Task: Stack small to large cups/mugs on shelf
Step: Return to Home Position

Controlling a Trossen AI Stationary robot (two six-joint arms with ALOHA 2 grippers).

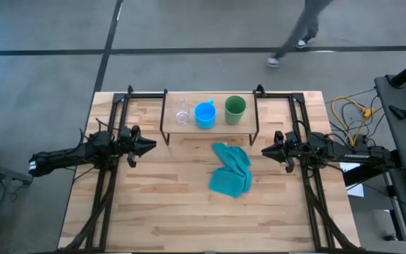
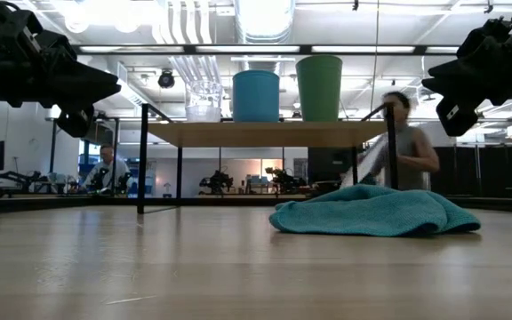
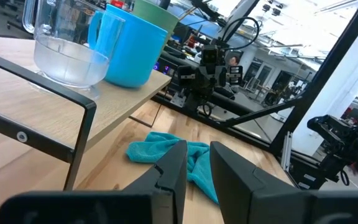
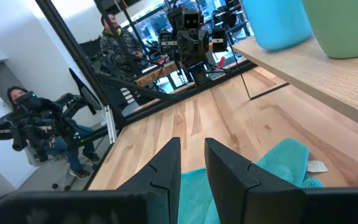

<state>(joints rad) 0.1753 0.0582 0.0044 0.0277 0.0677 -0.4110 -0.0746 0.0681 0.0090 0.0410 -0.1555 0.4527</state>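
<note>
Cups and mugs all stand on the shelf [image 1: 220,126], but your stacking is still to be done; read the scene from the shelf's front outward. In front of the shelf, toward its right-arm end, the teal cloth [image 1: 231,169] lies crumpled on the tabletop [image 1: 175,212]; it is no part of the job. About level with the shelf's front edge, the left claw [image 1: 151,144] hangs just off one end and the right claw [image 1: 265,149] just off the other. Both are raised above the tabletop, each with its fingers at a narrow gap and nothing between them. On the shelf's board the three vessels stand upright in a row, side by side rather than nested. You have the clear glass cup [image 1: 182,113] nearest the left arm's end, the blue mug [image 1: 204,115] just beside it in the middle, and the green cup [image 1: 235,110] toward the right arm's end. That order runs small to large. I judge that stacking the vessels is left for you. Beyond the shelf, a person [image 1: 298,32] crosses the floor.
</note>
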